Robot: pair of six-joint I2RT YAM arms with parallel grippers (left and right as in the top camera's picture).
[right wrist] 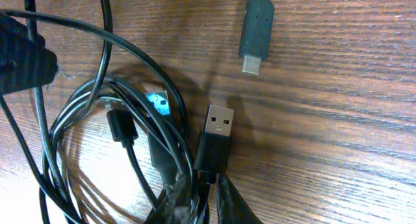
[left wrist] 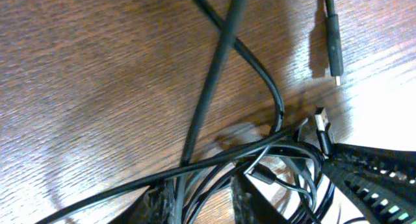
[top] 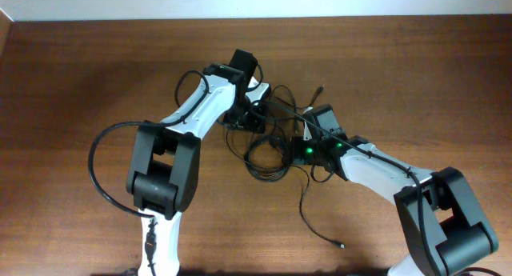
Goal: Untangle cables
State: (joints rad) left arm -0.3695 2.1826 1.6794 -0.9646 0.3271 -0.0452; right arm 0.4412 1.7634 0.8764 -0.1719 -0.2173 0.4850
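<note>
Right gripper [right wrist: 201, 185] is still part open around one of the cables [right wrist: 179, 120], just behind its USB-A plug [right wrist: 219, 122]. Left gripper [left wrist: 201, 201] has strands running between half-parted jaws; can't tell if it's actually gripping. The tangle sits mid-table [top: 80, 68] between both arms, looped with several crossings.

Risks:
- Pulling apart cinches the crossings instead of freeing them.
- The USB-A head snags inside a loop.
- Thin cord slips the pinch.
- Grippers are working close together, so a sideways swing could clip the other.
</note>
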